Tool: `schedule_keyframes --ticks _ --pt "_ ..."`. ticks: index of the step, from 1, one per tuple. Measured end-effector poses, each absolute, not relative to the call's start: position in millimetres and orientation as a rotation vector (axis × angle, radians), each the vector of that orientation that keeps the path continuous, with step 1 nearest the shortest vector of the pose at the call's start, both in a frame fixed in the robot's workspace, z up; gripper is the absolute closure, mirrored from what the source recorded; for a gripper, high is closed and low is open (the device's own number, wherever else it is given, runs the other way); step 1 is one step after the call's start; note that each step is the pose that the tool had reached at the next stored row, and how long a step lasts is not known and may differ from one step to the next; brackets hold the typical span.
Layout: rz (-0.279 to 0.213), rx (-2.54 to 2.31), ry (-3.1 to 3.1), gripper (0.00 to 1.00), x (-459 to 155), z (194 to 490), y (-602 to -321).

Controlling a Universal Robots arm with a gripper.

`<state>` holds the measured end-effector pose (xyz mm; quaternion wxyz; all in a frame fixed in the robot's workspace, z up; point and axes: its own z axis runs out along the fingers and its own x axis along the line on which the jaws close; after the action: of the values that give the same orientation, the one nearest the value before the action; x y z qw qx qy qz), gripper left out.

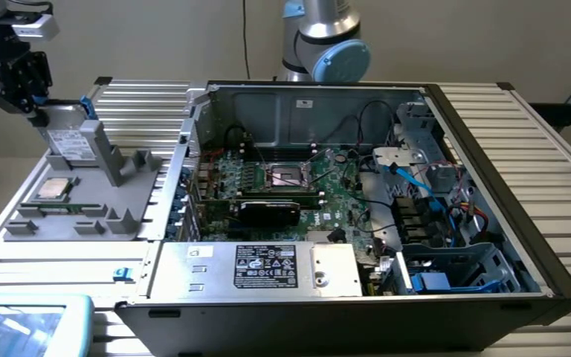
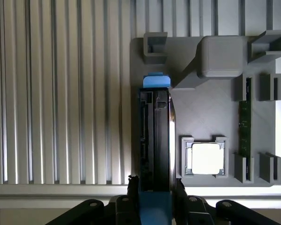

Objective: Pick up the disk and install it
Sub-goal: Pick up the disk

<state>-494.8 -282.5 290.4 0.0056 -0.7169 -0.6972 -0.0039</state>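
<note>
The disk (image 1: pixel 71 144) stands on edge in the grey fixture (image 1: pixel 127 195) at the exterior view's left, leaning on a grey post, with a white label and a blue carrier tab at its far end. My gripper (image 1: pixel 36 114) comes down on its upper near end. From the wrist the disk (image 2: pixel 154 126) is seen edge-on, a dark slab with blue tabs at both ends. My gripper (image 2: pixel 155 183) has one finger pressed against each flat face, shut on the disk.
A square silver processor chip (image 1: pixel 51 190) and a green memory stick (image 2: pixel 244 126) lie in the same fixture. The open computer case (image 1: pixel 484 186) takes up the middle, with a drive cage (image 1: pixel 454 269) at its front right and a silver box (image 1: pixel 265 269) at the front.
</note>
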Motion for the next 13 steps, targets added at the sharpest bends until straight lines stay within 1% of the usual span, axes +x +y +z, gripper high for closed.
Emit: schedule_keyframes --ticks 13 --pt "-0.012 -2.244 -2.182 0.63 -491 304 -282"
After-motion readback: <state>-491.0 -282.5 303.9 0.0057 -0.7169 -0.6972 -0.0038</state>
